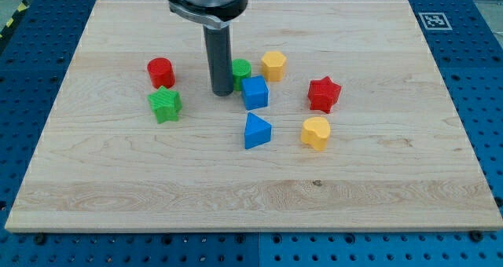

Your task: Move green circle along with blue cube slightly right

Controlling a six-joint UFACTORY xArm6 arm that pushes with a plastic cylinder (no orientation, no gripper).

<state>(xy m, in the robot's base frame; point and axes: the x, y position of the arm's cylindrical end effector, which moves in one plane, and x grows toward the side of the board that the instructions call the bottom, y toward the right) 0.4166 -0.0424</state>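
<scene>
On the surface [157, 188], all the blocks sit in the upper middle of the frame. My tip [222, 93] stands touching the left side of the green circle [243, 68], with the blue cube [255, 93] just right of it. The yellow hexagon [273, 65] lies right of the circle. The blue triangle [256, 131] lies below the cube, and the yellow block [315, 133] is to the triangle's right, under the red star [324, 94]. Left of the tip are the red cylinder [160, 71] and, below it, the green star [165, 104].

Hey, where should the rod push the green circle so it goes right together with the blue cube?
Push its left side. My tip already sits at the green circle's left; the blue cube is just below-right, so a rightward sweep likely carries both.
</scene>
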